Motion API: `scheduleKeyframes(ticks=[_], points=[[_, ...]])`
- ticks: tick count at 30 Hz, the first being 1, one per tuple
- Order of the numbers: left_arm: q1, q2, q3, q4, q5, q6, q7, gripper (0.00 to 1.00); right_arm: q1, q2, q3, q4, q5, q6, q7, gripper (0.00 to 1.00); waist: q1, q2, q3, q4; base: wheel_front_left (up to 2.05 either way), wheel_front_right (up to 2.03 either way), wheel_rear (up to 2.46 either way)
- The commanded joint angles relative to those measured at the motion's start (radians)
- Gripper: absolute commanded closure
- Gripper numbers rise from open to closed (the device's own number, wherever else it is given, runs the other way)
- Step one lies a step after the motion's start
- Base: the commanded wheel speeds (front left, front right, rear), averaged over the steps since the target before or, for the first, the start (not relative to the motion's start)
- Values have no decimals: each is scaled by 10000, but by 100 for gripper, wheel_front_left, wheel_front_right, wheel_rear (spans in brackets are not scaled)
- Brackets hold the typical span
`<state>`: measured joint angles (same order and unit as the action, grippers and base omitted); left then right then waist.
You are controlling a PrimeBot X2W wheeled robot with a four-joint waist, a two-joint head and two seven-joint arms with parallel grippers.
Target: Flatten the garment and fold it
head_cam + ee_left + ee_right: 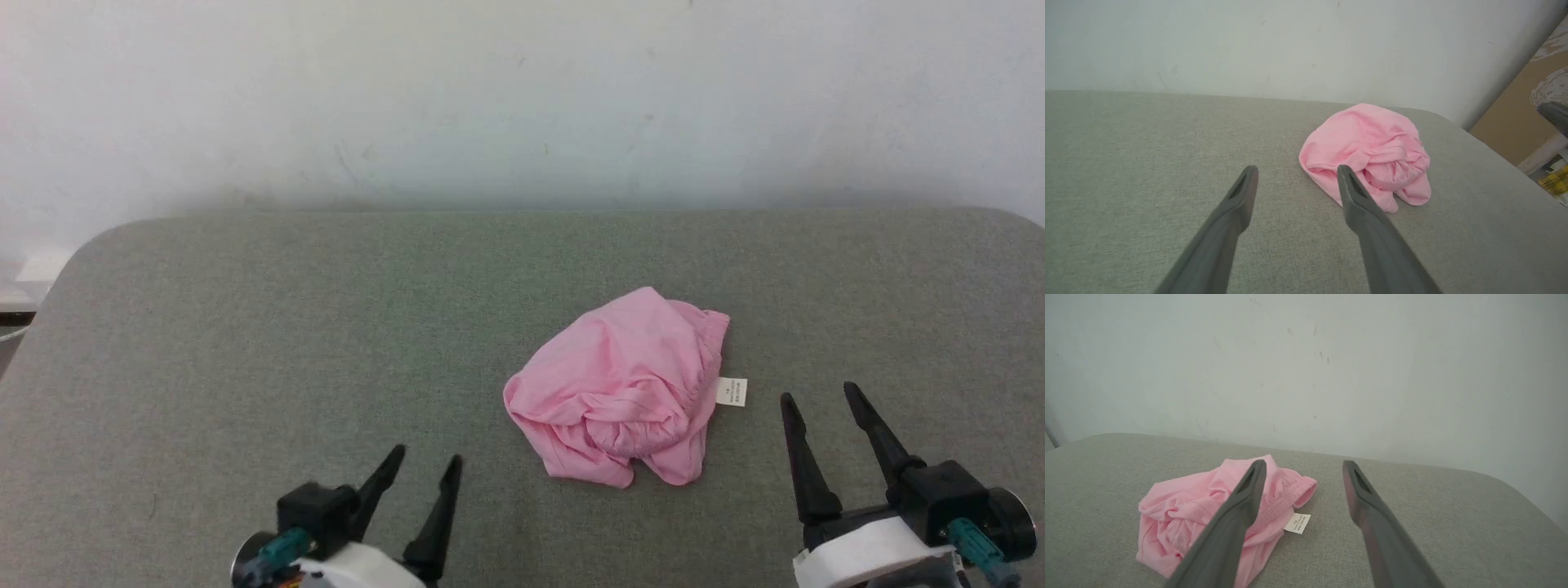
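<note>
We count one pair of pink shorts (pixel 620 392), one white tag (pixel 731 392) at their edge, and two hands, each with two dark fingers (pixel 804 457). Our left hand (pixel 428 454) has its fingers parted with a clear gap between the tips, and it grips nothing. The shorts lie ahead of it and to its right, close to its right fingertip but apart from it. Our right hand (pixel 818 392) is spread just as wide and is likewise empty. The shorts lie to its left, and the tag is the part nearest its left fingertip, close but not touching. The shorts sit crumpled in a single heap on the grey worktop (pixel 245 343), with the gathered waistband (pixel 1282 508) bunched on the side facing our right hand and the tag lying flat on the worktop beside it. Beyond both hands, a pale wall (pixel 490 98) rises behind the worktop.
</note>
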<state>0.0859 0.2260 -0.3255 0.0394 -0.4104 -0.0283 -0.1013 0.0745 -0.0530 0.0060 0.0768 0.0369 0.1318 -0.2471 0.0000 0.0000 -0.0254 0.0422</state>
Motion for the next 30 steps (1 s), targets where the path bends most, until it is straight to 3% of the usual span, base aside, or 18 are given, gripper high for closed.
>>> scheduleKeyframes(ticks=[1, 15, 22, 28, 30], points=[[-391, 12, -130, -154, 25, -104, 317, 0, -127, 27, 2, -18, 17, -11, -11, 0, 0, 0, 243, -183, 0, 0, 0], [-3655, -211, -2262, -980, 38, -600, 6305, 0, -769, 27, 48, -63, -50, -11, -22, 0, 0, 0, 1965, -1344, 0, 0, 0], [-4958, -262, -2512, -341, 200, -656, 7423, 0, -1099, 27, 63, 100, 152, -11, -100, 0, 0, 0, 2657, -1915, 0, 0, 0], [-5385, -292, -2734, 563, 263, -747, 7395, 0, -1282, 28, 79, 287, 275, -11, -137, 0, 0, 0, 2909, -2107, 0, 0, 0], [-5482, -289, -2852, 730, 210, -813, 7259, 100, -1306, 28, 59, 304, 297, -11, -141, 0, 0, 0, 2912, -2086, 0, 0, 0]])
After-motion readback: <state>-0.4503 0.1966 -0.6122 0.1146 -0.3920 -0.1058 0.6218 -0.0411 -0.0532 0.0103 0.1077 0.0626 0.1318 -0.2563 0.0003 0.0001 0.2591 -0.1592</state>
